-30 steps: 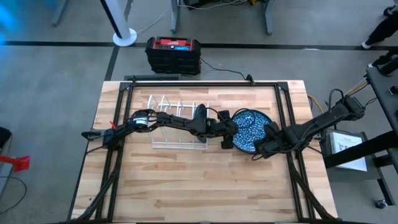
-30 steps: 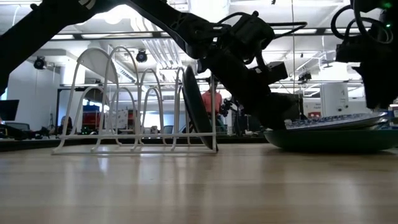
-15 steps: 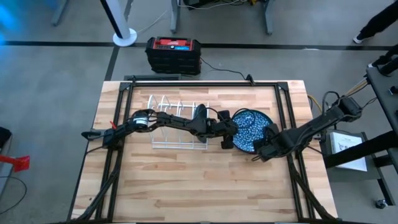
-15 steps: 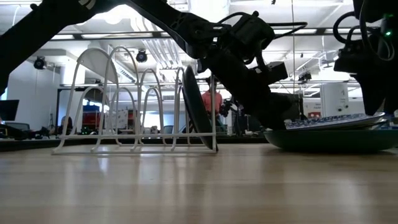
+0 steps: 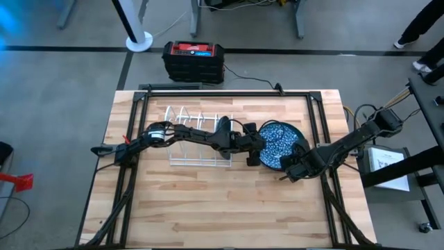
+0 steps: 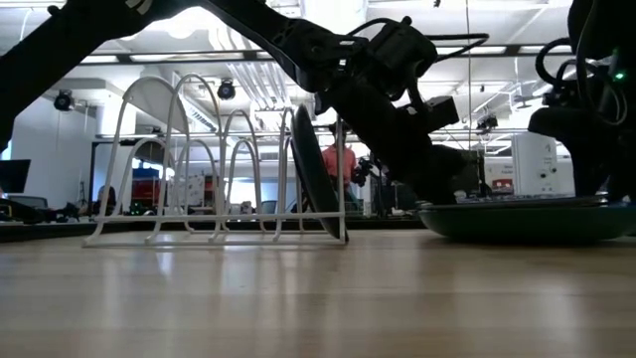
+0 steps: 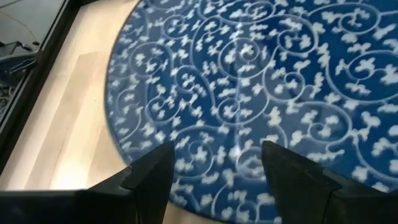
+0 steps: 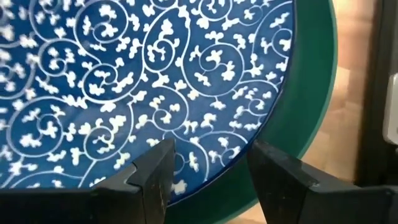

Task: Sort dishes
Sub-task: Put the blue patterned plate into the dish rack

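High view: no readable writing on the blue patterned plate.

A dark blue plate with white scrollwork sits on a plain green plate.

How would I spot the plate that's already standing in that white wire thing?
Find the white wire rack left of centre on the wooden table. In its end slot nearest the blue patterned plate stands one dark plate on edge. It alone is upright.
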Tool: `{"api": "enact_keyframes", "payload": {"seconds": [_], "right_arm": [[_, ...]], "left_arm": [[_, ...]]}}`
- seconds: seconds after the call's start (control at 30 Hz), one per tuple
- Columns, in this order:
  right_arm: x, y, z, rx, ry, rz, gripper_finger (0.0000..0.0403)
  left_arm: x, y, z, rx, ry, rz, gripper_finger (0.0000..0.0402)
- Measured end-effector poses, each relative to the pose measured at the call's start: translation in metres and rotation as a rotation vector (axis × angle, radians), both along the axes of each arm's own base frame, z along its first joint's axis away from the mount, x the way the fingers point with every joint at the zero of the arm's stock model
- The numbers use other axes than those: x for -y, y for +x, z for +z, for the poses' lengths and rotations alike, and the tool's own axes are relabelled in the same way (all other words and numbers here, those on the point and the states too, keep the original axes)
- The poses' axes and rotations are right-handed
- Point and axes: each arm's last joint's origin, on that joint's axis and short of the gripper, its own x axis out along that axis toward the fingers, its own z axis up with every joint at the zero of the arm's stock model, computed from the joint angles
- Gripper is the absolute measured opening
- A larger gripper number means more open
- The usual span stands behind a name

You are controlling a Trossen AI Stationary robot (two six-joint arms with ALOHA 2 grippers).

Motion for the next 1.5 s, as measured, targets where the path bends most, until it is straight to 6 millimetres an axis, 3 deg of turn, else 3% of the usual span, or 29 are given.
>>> {"api": "enact_keyframes", "payload": {"seconds": [0.53,0.93,1.5], "right_arm": [[0.000,0.003,0.006,0.045,-0.045,0.026,0.0179],[-0.002,0.007,0.021,0.083,-0.015,0.076,0.0176],[-0.003,0.007,0.021,0.104,-0.027,0.072,0.0170]], "left_arm": [[0.001,0.002,0.001,0.024,-0.026,-0.029,0.0232],[0.001,0.005,0.003,0.068,-0.025,-0.033,0.0232],[0.003,0.006,0.003,0.086,-0.098,-0.079,0.0232]]}}
